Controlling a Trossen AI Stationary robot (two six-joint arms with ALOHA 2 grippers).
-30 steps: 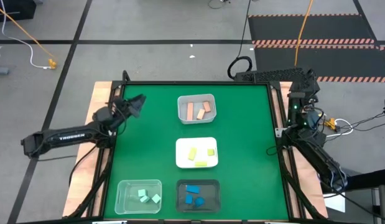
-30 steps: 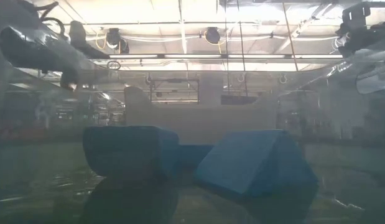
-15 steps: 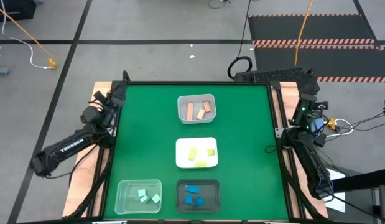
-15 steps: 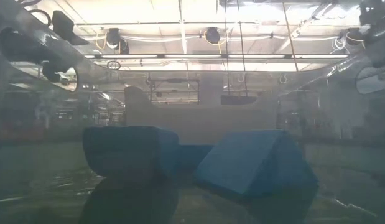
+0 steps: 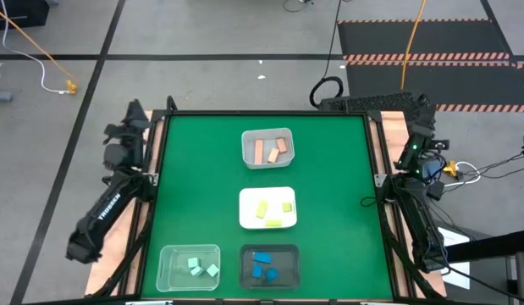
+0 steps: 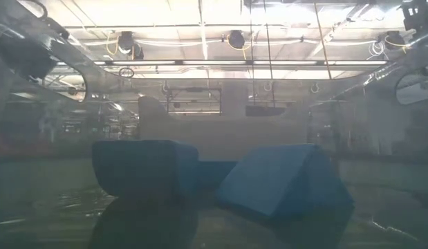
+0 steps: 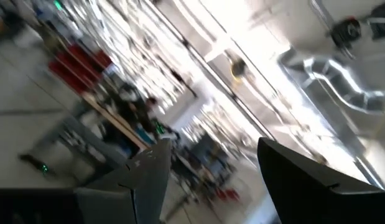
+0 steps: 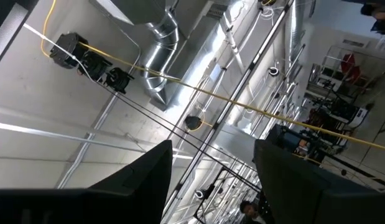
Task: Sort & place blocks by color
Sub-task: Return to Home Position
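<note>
nearest the front edge of the table [image 5: 329,169], the mint blocks [image 5: 198,268] were found in the clear tray [image 5: 166,254], and the blue blocks [image 5: 262,268] in the black tray [image 5: 289,252] just beside it. further in, the yellow-green blocks [image 5: 270,210] were laid in the white tray [image 5: 247,196]. beyond that, the pink blocks [image 5: 271,151] were held in the far tray [image 5: 249,137]. no block was seen loose on the green surface. at the far corners, the left gripper [image 5: 133,110] and the right gripper [image 5: 420,108] were held off the table's sides, each with fingers parted and nothing between them.

little was judged to be left to spoil. the likeliest fault was thought to be a brush of the folded left arm [image 5: 105,212] against the clear tray, which was set on that arm's side, so that the mint blocks might be shaken out. on the other side, the loose cables [image 5: 465,174] beside the right arm [image 5: 414,216] might be snagged as it was folded.
</note>
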